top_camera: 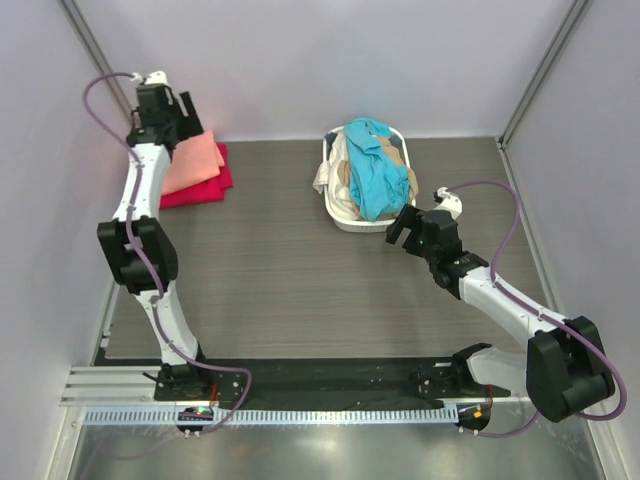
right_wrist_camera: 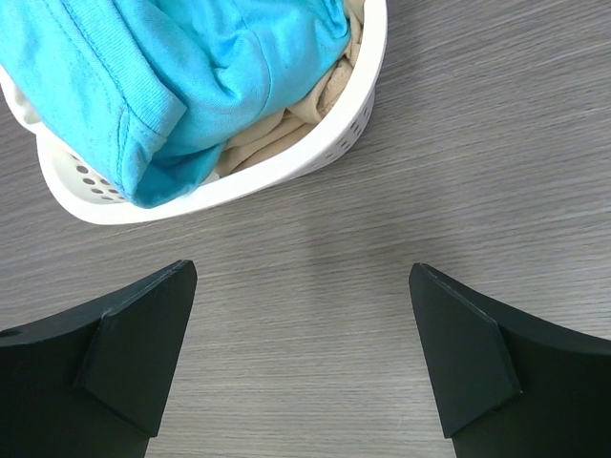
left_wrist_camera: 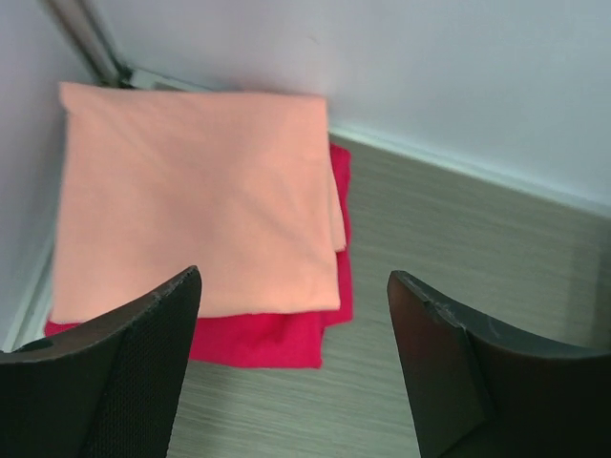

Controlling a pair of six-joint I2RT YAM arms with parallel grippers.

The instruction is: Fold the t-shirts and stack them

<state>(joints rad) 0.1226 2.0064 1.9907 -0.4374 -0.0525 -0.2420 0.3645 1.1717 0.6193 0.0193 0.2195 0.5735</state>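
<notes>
A folded salmon-pink t-shirt lies on top of a folded crimson red t-shirt in the far left corner. My left gripper hovers above the near edge of this stack, open, with nothing between its fingers. A teal blue t-shirt is heaped over a beige t-shirt in the white laundry basket. My right gripper hangs open over bare table just in front of the basket, holding nothing.
The basket stands at the back centre of the grey wood-grain table. Pale walls close in the left, back and right sides. A black rail with the arm bases runs along the near edge.
</notes>
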